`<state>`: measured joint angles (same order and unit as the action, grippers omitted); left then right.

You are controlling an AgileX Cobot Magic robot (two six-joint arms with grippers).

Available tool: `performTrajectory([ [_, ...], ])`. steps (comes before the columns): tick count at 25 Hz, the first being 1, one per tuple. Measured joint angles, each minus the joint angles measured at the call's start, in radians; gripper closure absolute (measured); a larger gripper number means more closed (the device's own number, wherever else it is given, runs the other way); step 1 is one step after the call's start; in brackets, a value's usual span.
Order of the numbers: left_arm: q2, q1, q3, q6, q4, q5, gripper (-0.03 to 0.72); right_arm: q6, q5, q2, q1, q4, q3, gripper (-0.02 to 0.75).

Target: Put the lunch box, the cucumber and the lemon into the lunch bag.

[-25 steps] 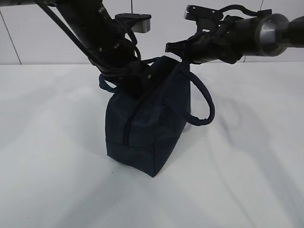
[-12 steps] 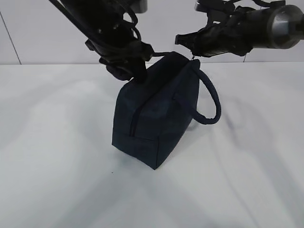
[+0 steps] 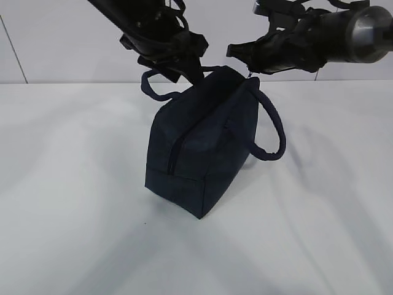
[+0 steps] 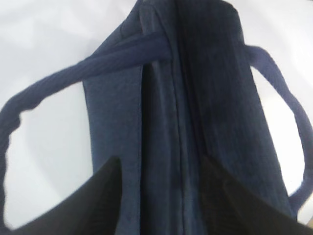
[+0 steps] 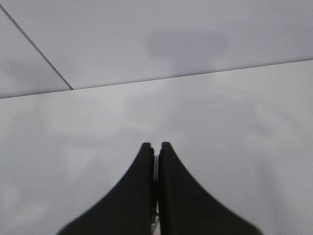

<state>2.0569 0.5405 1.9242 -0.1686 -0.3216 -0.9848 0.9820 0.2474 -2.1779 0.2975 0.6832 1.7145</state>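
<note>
Navy fabric lunch bag (image 3: pixel 199 144) stands on the white table (image 3: pixel 73 184), zipper closed. Left gripper (image 4: pixel 159 186) hovers over its top, fingers (image 4: pixel 105 188) parted, grasping nothing. Right gripper (image 5: pixel 156 149), beside the bag's upper end, has its fingers pressed together on a thin metal piece.

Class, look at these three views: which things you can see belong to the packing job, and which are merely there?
Belongs to the job:
lunch bag, zipped shut
left gripper
right gripper

Merely there:
white table
wall
</note>
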Motion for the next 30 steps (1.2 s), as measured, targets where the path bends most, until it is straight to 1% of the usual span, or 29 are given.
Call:
performTrajectory([
  [14, 0.261, -0.002, 0.293, -0.019, -0.058, -0.038, 0.323, 0.000, -0.007, 0.000, 0.000, -0.010, 0.000, 0.731],
  [16, 0.278, -0.002, 0.308, -0.021, -0.058, -0.038, 0.372, 0.000, -0.007, 0.000, 0.000, -0.010, 0.000, 0.731],
  [17, 0.282, -0.002, 0.312, -0.021, -0.056, -0.040, 0.415, 0.000, -0.007, 0.000, 0.000, -0.010, 0.000, 0.731],
  [18, 0.284, -0.002, 0.314, -0.024, -0.054, -0.040, 0.484, 0.000, -0.007, 0.000, 0.000, -0.010, 0.000, 0.731],
  [19, 0.284, -0.002, 0.315, -0.029, -0.052, -0.040, 0.579, 0.000, -0.007, 0.000, 0.000, -0.010, 0.000, 0.731],
  [21, 0.284, -0.002, 0.316, -0.042, -0.050, -0.043, 0.666, 0.000, -0.007, 0.000, 0.000, -0.010, 0.000, 0.731],
  [23, 0.284, -0.002, 0.316, -0.048, -0.050, -0.049, 0.692, 0.000, -0.007, 0.000, 0.000, -0.010, 0.000, 0.731],
  [30, 0.262, -0.002, 0.317, -0.050, -0.050, -0.076, 0.696, 0.000, 0.000, -0.008, 0.000, 0.010, 0.002, 0.731],
])
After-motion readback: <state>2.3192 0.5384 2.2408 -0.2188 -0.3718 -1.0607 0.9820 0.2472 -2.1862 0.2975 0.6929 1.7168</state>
